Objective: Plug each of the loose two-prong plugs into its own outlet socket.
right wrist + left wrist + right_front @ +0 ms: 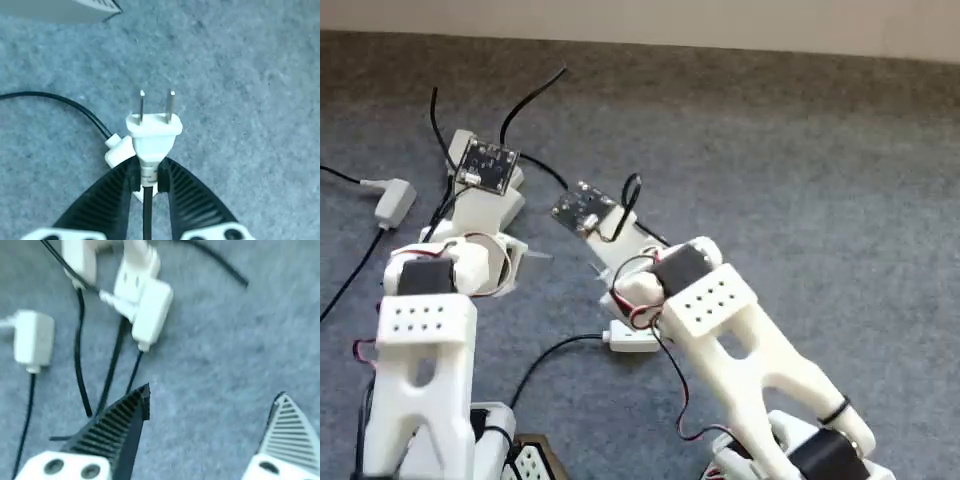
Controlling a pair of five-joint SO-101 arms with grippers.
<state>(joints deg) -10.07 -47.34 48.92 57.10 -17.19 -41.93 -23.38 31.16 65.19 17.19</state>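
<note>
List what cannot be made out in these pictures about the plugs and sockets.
1. High view: the two-prong plug held by the right gripper can only partly be made out.
2. Left wrist view: blur hides whether the white socket block holds a plug.
3. Right wrist view: the pale object is cut off by the edge.

The counter (840, 150) is covered all over in a grey, short-napped, carpet-like fabric, mottled lighter and darker. Beyond its far edge, the high view shows a pale, plain band (720, 18) running straight across.
</note>
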